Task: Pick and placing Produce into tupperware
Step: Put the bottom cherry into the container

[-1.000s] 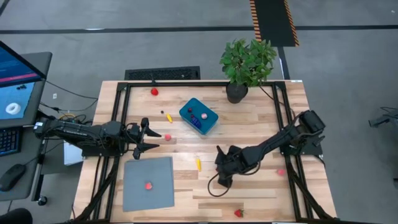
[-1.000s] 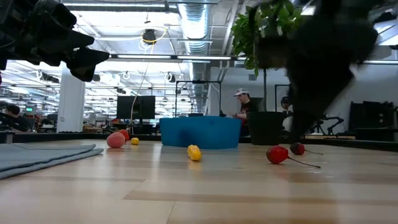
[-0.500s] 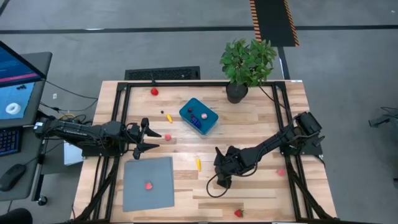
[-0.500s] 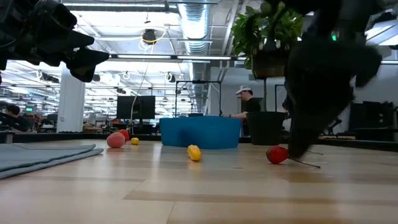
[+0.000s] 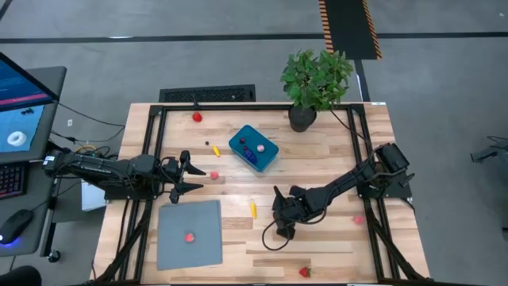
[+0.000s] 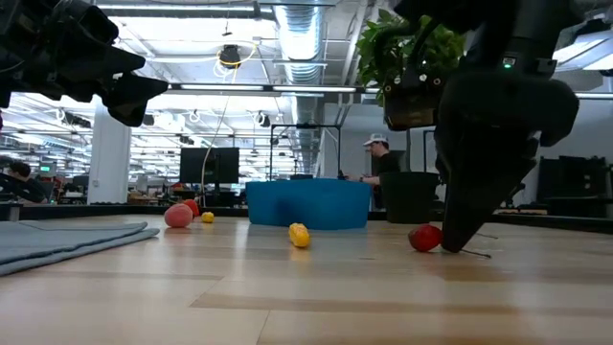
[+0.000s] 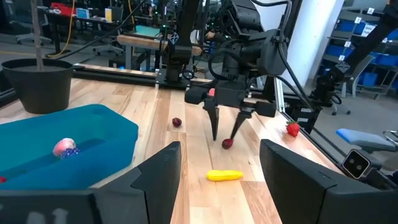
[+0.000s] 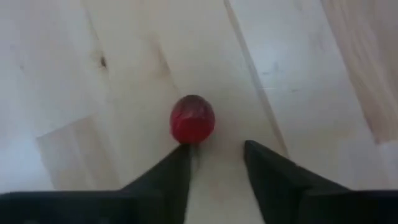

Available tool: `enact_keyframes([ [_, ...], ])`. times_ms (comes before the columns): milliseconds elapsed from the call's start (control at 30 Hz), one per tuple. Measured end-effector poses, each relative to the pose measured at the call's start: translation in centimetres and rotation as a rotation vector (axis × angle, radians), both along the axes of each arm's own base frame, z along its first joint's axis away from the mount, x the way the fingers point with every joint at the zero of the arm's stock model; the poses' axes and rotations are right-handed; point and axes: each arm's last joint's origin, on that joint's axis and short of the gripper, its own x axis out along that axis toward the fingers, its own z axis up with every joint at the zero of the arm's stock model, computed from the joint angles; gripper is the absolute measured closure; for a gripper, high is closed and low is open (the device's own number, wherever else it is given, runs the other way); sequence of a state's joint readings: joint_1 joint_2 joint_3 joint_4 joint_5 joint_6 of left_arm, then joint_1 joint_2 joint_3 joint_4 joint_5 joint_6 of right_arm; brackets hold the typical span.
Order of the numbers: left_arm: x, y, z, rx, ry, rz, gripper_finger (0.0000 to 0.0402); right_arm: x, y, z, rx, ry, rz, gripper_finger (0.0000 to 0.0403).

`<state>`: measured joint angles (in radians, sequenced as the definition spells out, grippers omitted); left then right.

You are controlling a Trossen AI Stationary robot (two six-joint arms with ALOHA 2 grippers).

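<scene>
Grey concrete floor (image 5: 444, 71) w/ a yellow-black hazard strip (image 5: 349, 24) at the far side. Desk w/ lit monitor (image 5: 20, 103) beside the wooden table (image 5: 317, 159). Beyond: open workshop, ceiling ducts (image 6: 292, 38), strip lights, a person (image 6: 378, 163) at a bench.

Tupperware (image 5: 254, 148): teal, open, upper centre, holding pink piece. Produce: yellow piece (image 5: 253, 210) centre; red piece (image 5: 190, 236) lower left.

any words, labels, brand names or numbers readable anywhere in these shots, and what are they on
None can be read.
Monitor beside the table: graphics on screen, any lettering too small to read.
Tupperware, plant pot, both arms: no visible label.
Bins and shelves in the room behind: too blurred to read.
</scene>
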<state>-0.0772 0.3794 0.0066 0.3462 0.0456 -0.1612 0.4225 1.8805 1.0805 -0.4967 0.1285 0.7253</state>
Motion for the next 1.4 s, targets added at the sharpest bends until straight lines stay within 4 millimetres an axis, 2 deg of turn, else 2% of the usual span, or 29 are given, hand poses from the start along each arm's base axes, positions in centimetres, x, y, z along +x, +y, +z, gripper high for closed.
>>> enact_keyframes([
  [200, 0.0, 0.0, 0.0, 0.0, 0.0, 0.0, 0.0194, 0.2, 0.2, 0.3, -0.029, 0.007, 0.047, 0.0363],
  [267, 0.0, 0.0, 0.0, 0.0, 0.0, 0.0, 0.0194, 0.3, 0.4, 0.5, -0.051, -0.002, 0.075, 0.0387],
  [467, 0.0, 0.0, 0.0, 0.0, -0.001, 0.0, 0.0194, 1.4, 1.0, 1.9, -0.102, -0.064, 0.135, 0.0366],
  [600, 0.0, 0.0, 0.0, -0.001, -0.001, 0.0, 0.0194, 1.8, 0.9, 2.5, -0.154, -0.093, 0.169, 0.039],
  [800, 0.0, 0.0, 0.0, -0.004, -0.003, 0.002, 0.0194, 2.0, -0.3, 3.6, -0.246, -0.149, 0.158, 0.0371],
  [900, 0.0, 0.0, 0.1, -0.007, -0.006, 0.002, 0.0194, 2.0, -1.0, 5.1, -0.333, -0.204, 0.154, 0.0383],
  [1000, 0.0, 0.0, 0.1, -0.011, -0.01, 0.002, 0.0194, 1.7, -1.4, 7.5, -0.367, -0.288, 0.158, 0.0392],
  [1200, 0.0, 0.0, 0.1, -0.017, -0.009, 0.003, 0.0194, -0.8, -2.8, 13.0, -0.406, -0.461, 0.126, 0.0375],
  [1400, 0.0, 0.0, 0.1, -0.017, -0.008, 0.006, 0.0194, -4.8, -4.5, 16.4, -0.393, -0.688, 0.082, 0.0391],
])
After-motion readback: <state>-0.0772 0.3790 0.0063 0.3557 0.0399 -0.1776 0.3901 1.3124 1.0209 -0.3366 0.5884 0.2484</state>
